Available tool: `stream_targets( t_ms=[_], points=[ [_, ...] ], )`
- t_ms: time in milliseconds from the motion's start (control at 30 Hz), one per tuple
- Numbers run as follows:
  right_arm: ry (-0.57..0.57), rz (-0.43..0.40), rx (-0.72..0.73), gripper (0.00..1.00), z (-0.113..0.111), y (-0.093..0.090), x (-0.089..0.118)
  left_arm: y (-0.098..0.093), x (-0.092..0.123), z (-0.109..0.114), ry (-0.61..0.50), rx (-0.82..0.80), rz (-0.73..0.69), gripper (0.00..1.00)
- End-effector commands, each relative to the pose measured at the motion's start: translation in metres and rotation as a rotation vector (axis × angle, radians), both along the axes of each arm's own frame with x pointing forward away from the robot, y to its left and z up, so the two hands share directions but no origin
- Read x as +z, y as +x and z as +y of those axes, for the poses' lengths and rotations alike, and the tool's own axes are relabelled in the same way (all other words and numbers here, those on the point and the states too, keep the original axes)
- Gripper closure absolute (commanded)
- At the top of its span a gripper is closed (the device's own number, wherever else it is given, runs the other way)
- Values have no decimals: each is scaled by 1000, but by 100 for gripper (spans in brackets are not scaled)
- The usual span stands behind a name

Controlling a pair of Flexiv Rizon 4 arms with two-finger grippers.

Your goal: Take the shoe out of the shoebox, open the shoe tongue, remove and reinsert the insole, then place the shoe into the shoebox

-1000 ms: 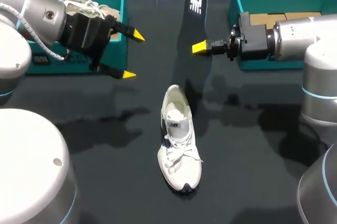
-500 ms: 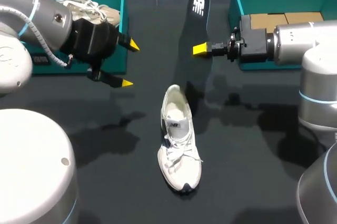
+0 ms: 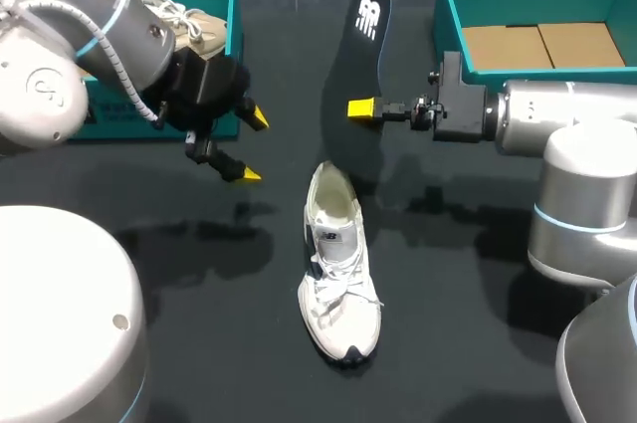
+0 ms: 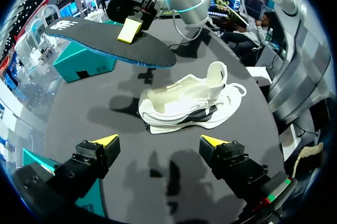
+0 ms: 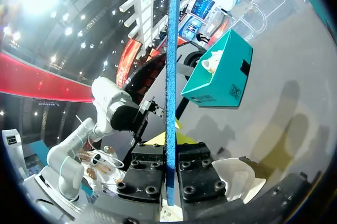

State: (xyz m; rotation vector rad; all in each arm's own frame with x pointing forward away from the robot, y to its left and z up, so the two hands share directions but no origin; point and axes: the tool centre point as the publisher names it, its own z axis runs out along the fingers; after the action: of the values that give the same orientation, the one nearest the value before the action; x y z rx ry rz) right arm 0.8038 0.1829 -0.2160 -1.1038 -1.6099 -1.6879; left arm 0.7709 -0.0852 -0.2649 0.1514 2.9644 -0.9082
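The white shoe [image 3: 338, 264] stands upright on its sole in the middle of the table [image 3: 229, 343], toe toward the near edge, heel toward the far edge, laces loose over the tongue. Its mouth gapes open. The black insole [image 3: 360, 65] is out of it and up off the table, just beyond the heel, logo end pointing to the far edge. The right gripper [image 3: 360, 107] has it clamped at one long side. In the right wrist view the insole [image 5: 171, 76] stands edge-on, pinched between the two fingers [image 5: 147, 174] from both sides.

Over to the left gripper [image 3: 249, 147]: fingers wide apart, nothing between them, hovering off the shoe's heel on the left-edge side. In its own wrist view the shoe [image 4: 184, 103] lies ahead of the spread yellow tips, apart from both, with the insole [image 4: 110, 39] floating beyond it.

Outward now: the teal left shoebox [image 3: 224, 45] sits at the far left corner with a second shoe [image 3: 179, 20] in it. The right shoebox [image 3: 448, 5] sits at the far right corner, brown cardboard [image 3: 537, 45] on its floor.
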Motion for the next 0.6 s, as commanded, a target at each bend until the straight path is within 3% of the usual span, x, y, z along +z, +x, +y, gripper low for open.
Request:
stream_targets(
  t_ms=[33,167,233,400,600],
  points=[
    [0,0,-8,100,2,-2,0,2,1,-5,25,0,2,0],
    [0,0,-8,100,2,-2,0,2,1,-5,25,0,2,0],
    [-58,-32,-43,100,6,2,-5,-3,-10,-9,-6,-29,58,0],
    [-45,-85,-51,100,9,3,-21,-6,-31,-11,12,-29,71,0],
    [-18,-141,-49,100,15,0,-36,-11,-42,-13,38,-24,69,0]
  ],
)
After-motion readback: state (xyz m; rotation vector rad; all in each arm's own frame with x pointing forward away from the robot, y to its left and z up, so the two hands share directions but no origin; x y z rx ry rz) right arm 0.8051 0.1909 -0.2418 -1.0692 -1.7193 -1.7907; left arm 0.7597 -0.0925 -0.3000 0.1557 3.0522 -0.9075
